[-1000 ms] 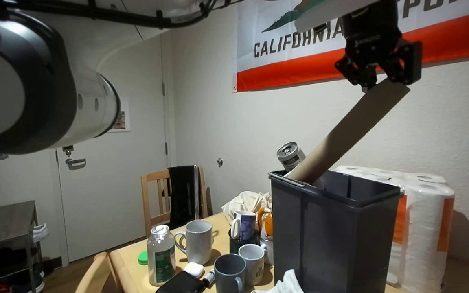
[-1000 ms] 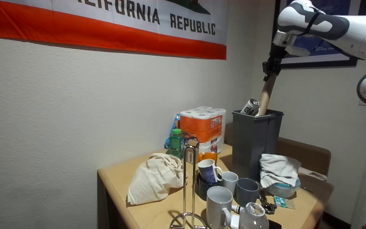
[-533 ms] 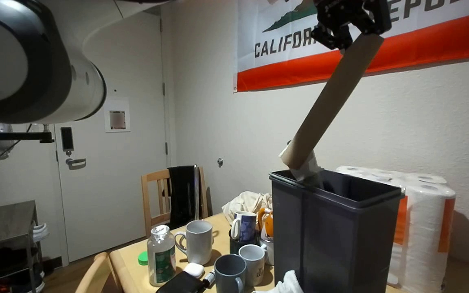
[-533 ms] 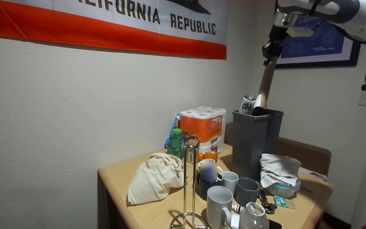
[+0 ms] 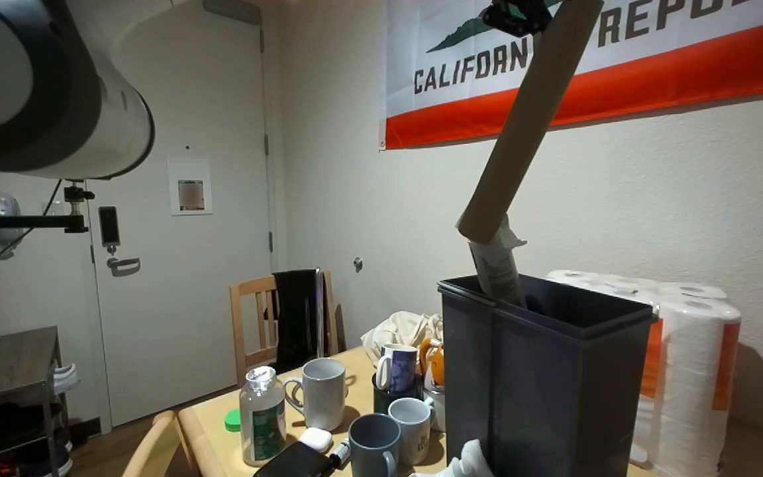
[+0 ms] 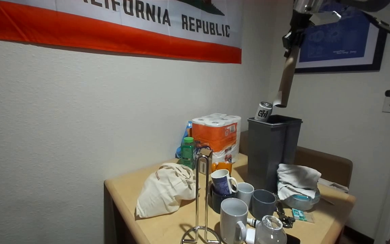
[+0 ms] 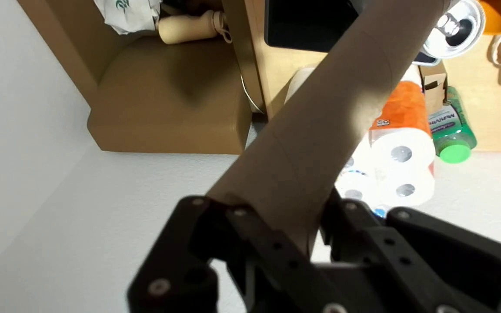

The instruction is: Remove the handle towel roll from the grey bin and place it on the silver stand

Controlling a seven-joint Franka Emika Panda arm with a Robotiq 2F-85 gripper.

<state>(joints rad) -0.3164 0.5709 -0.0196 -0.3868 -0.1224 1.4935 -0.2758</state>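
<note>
The handle towel roll, a slim brown cardboard tube (image 5: 520, 139), hangs tilted from my gripper (image 6: 291, 45). In the wrist view the tube (image 7: 320, 113) runs between the fingers (image 7: 250, 226), which are shut on it near its upper end. Its lower end stands just above the rim of the grey bin (image 6: 266, 152), apart from it. Torn white paper (image 6: 277, 100) shows by that end. The silver stand (image 6: 197, 196), an upright wire loop on a round base, is at the front of the table, away from the bin. An exterior view cuts off the gripper's top.
A silver can (image 6: 264, 111) leans up out of the bin. Toilet-roll packs (image 6: 217, 135) stand beside the bin. Around the stand are a cloth bag (image 6: 168, 191), a tall grey mug (image 6: 233, 217), an open jar (image 6: 270, 232) and several other mugs.
My gripper has risen with the tube. The tube's lower end has come up out of the bin, and the tube hangs more steeply. The can has shifted more upright at the rim.
</note>
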